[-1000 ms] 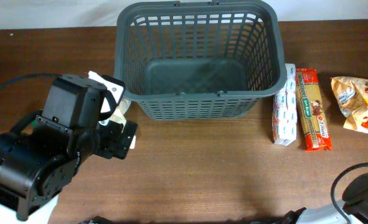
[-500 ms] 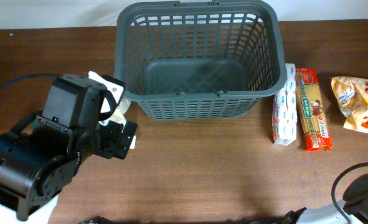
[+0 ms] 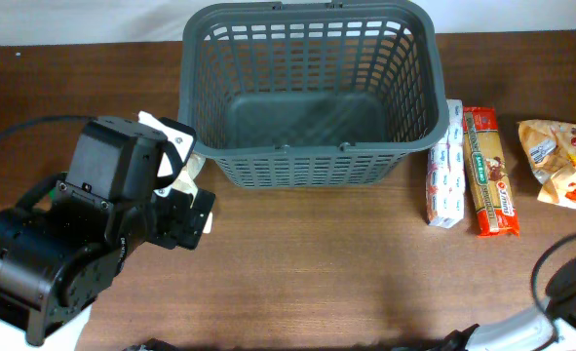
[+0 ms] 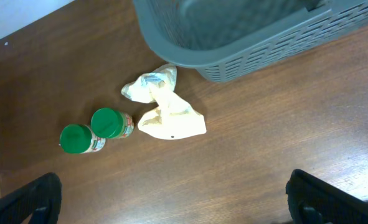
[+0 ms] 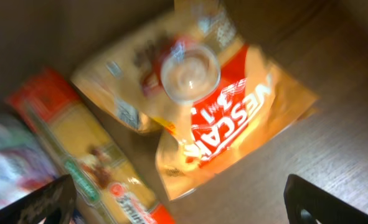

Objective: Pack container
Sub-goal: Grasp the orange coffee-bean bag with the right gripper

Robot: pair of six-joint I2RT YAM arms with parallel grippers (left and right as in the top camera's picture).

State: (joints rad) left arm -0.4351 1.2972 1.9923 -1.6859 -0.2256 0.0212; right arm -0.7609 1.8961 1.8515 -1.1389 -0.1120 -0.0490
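A: Where does the basket (image 3: pixel 308 148) sit?

B: At the far middle of the counter (image 3: pixel 317 263), long side towards the robot. Its dark floor is in plain sight through the open top.

A: And the left fingers (image 4: pixel 28 199)?

B: Spread wide at the two lower corners of the left wrist view, gripping nothing. They hang above bare wood. Ahead of them lies a crumpled cream bag (image 4: pixel 168 115), just beside the basket's corner. Two green-capped bottles (image 4: pixel 112 123) touch each other a little to its left.

A: Does the overhead view show those?

B: Barely. The left arm (image 3: pixel 83 234) covers that spot at the basket's left front corner.

A: The right fingers (image 5: pixel 327 202)?

B: Also parted wide and holding nothing. The right wrist view is blurred, but under them lies a yellow and red pouch (image 5: pixel 221 118), with a long pasta packet (image 5: pixel 90 155) just beside it.

A: Where are those from above?

B: To the right of the basket: a white and blue packet (image 3: pixel 445 166) touching the basket's side, then the pasta packet, then the pouch near the counter's right edge.
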